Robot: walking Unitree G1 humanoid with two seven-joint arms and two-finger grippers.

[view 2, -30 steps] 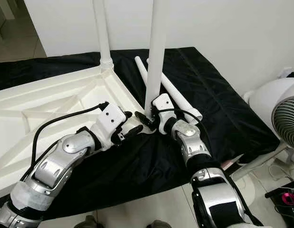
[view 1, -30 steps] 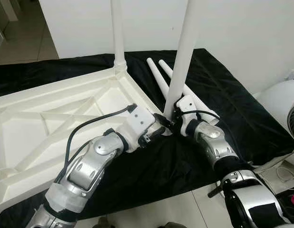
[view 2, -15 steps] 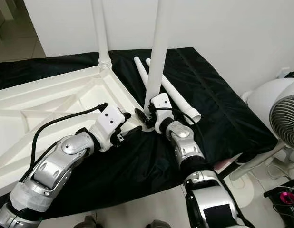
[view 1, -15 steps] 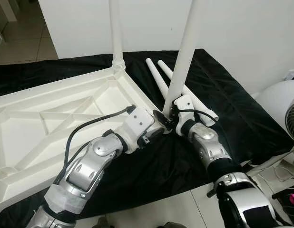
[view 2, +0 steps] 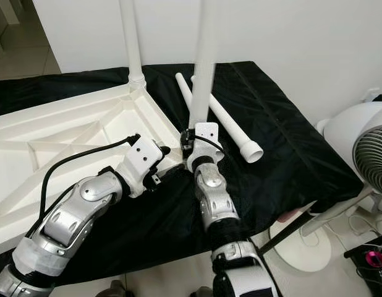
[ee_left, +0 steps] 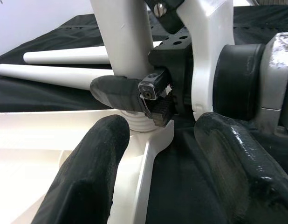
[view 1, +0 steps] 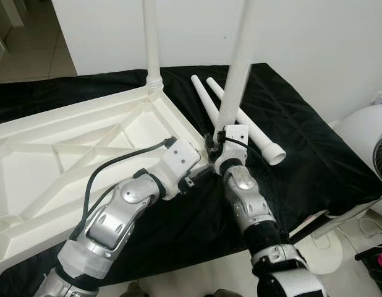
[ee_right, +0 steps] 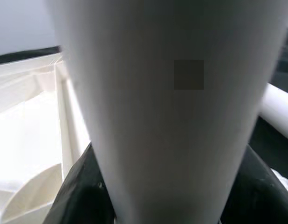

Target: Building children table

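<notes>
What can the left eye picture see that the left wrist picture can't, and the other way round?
The left eye view takes in the upside-down white tabletop, the far leg standing in its back corner, the black cloth and both silver arms.

The left wrist view shows, up close, the left gripper open, its black fingers hovering at the tabletop's corner socket.

Both show the right gripper closed on the near leg, and two spare legs lying on the cloth.

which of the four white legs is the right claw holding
The upright leg at the near corner of the upside-down tabletop, clamped at its base by the right claw. Another leg stands at the far corner; two legs lie on the black cloth.
</notes>
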